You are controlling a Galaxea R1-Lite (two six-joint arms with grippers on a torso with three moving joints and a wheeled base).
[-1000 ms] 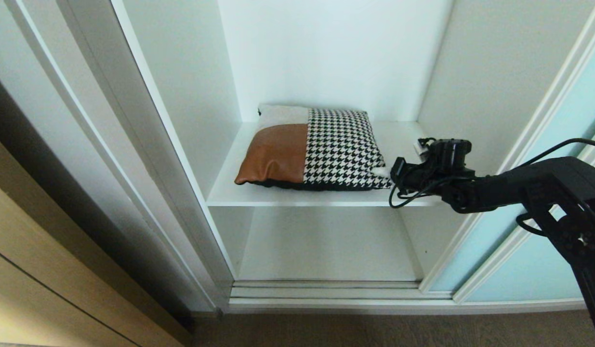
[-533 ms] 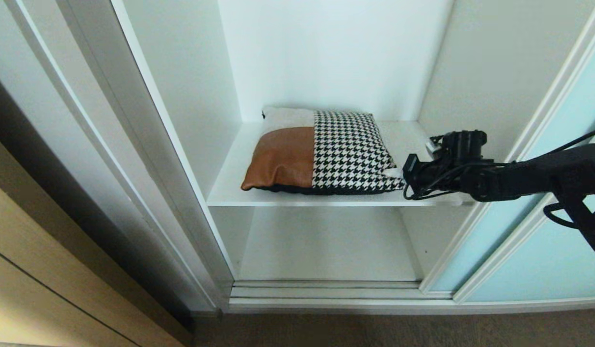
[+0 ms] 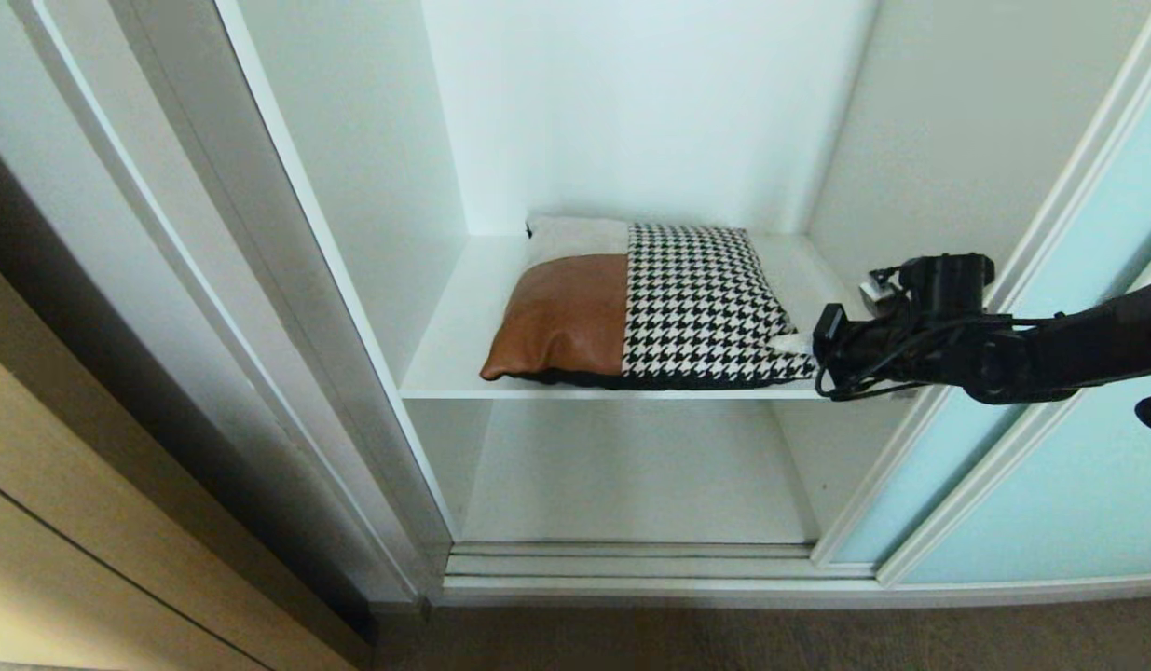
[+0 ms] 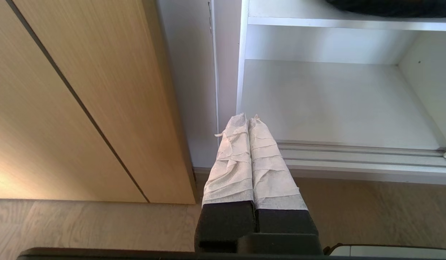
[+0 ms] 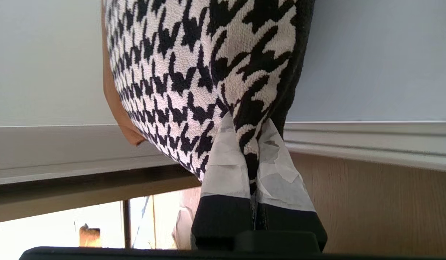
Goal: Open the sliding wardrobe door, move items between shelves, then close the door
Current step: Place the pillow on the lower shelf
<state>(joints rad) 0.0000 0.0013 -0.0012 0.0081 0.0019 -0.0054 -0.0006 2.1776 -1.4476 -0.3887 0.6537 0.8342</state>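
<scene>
Door stage looks done: the sliding wardrobe door [image 3: 1050,466] stands pushed aside at 4 o'clock in the head view, interior exposed. Transfer stage under way, not finished. The cushion [image 3: 650,303] lies on the upper shelf [image 3: 445,363], its right front corner pinched by the right gripper [image 3: 799,343], which reaches in level from 3 o'clock. The lower shelf [image 3: 631,475], at 6 o'clock beneath it, holds nothing, so the likely destination is unfilled; closing the door is also left. Head view gives the layout but shows only a white taped fingertip at the contact. Right wrist view settles it: both taped fingers [image 5: 226,162] are clenched on the cushion's houndstooth corner, fabric bunched between them, black backing edge at 1 o'clock from the tips. Left wrist view shows what neither other view does: the left gripper [image 4: 249,119] parked low outside the wardrobe, taped fingers pressed together on nothing, pointing toward the frame between a tan wooden panel [image 4: 82,101] at 9 o'clock and the bare lower shelf at 2 o'clock.
</scene>
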